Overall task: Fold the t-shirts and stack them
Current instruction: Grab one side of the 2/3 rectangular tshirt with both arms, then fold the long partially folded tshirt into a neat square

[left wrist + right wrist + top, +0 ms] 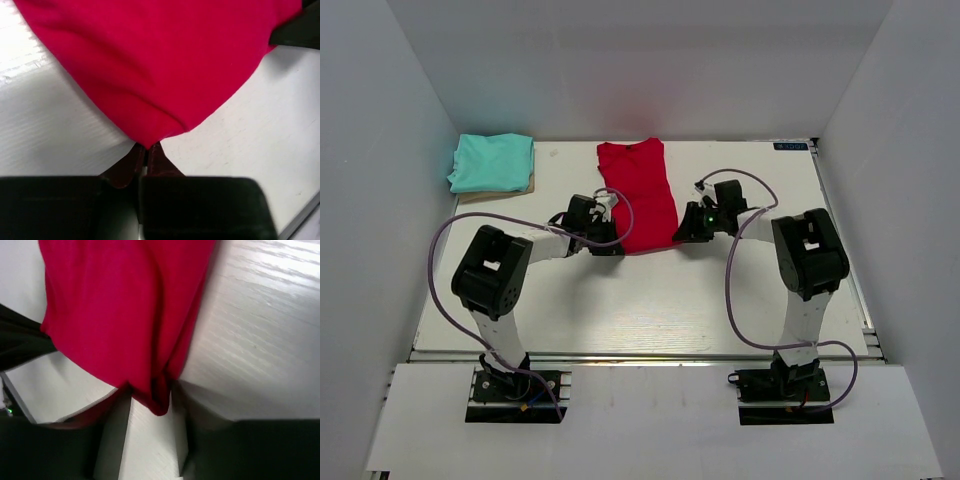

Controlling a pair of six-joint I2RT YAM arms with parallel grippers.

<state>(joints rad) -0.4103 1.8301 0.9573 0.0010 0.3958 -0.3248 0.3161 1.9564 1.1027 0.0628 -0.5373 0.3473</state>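
The red t-shirt (640, 195) lies as a long narrow strip at the middle back of the table, collar at the far end. My left gripper (611, 241) is at its near left corner, and in the left wrist view the jaws (146, 148) are shut on the tip of the red cloth (150, 65). My right gripper (684, 233) is at the near right corner. In the right wrist view (151, 392) its fingers stand a little apart with a bunched fold of red cloth (120, 310) pinched between them. The teal t-shirt (492, 161) lies folded at the back left.
A tan layer (498, 193) shows under the teal shirt's near edge. White walls close in the white table (620, 310) on the left, back and right. A small blue label (790, 146) sits at the back right corner. Purple cables loop from both arms.
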